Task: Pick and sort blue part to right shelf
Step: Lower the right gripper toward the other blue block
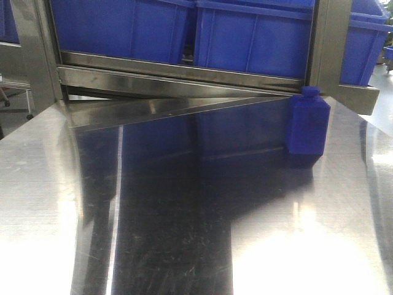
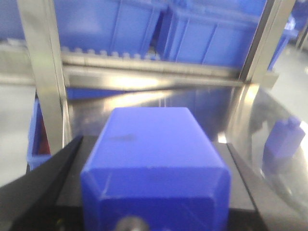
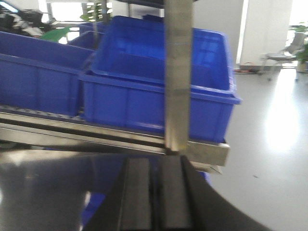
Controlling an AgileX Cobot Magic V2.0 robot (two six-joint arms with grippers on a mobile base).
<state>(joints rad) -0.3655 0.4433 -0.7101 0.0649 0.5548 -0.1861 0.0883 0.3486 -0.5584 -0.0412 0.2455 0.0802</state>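
- Fingers (image 2: 48, 183) of left gripper (image 2: 154, 142) clamp blue part (image 2: 154, 166), blurred, visible only from left wrist.
- Second part (image 1: 307, 126) stands on table (image 1: 184, 233) beside shelf (image 1: 184, 77); crates (image 1: 123, 31) cut off.
- Right gripper (image 3: 154, 166) closed, empty.

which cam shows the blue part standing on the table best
Exterior front-facing: the standing blue part is sharp, whole and upright on the table. Left wrist shows it small and blurred at right, beyond the held blue part. Right wrist doesn't clearly show it.
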